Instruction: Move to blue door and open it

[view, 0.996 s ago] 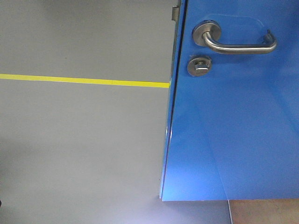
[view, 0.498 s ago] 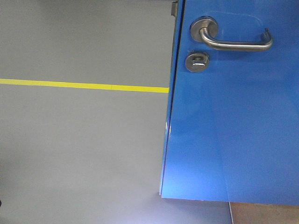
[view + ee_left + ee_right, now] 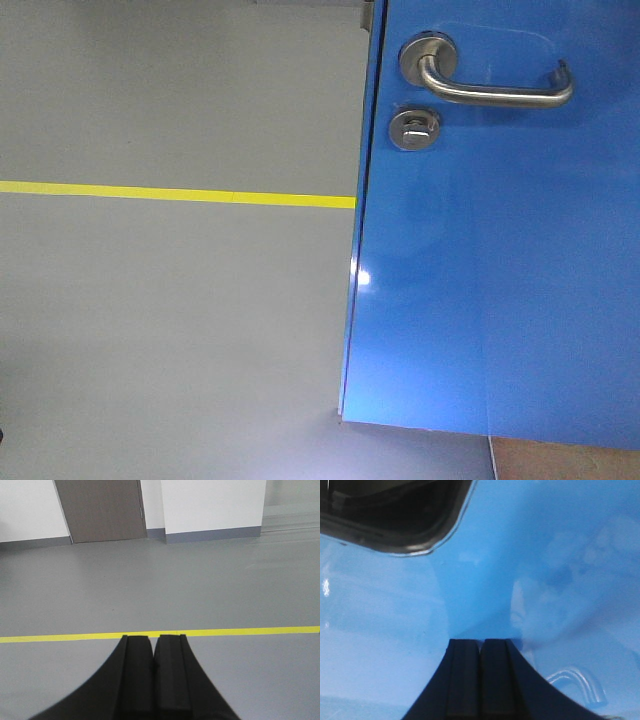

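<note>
Three views show this moment. From the front-facing camera, the large glossy bright-blue door slab (image 3: 500, 260) fills the right part of the picture, its long edge running nearly upright and leaning a little to the left at the bottom. A silver metal lever handle (image 3: 490, 82) sits near the top, its bar lying level and pointing right, with a short hooked end. Just below its round base is a small round silver thumb-turn lock (image 3: 414, 129). Left of the door lies a smooth grey floor (image 3: 170, 320), crossed by a thin yellow tape line (image 3: 175, 194) that ends at the door edge. Nothing stands before the door.

From the left wrist camera, the black left gripper (image 3: 152, 647) has its two flat fingers pressed together, holding nothing. It points over the grey floor and the yellow line toward a grey-brown door (image 3: 100, 510) in a white wall (image 3: 212, 502) far behind.

From the right wrist camera, the black right gripper (image 3: 480, 650) also has its fingers closed on nothing. The blue surface fills the whole view, shiny with pale reflections; a dark rounded shape (image 3: 390, 515) sits at the upper left.
</note>
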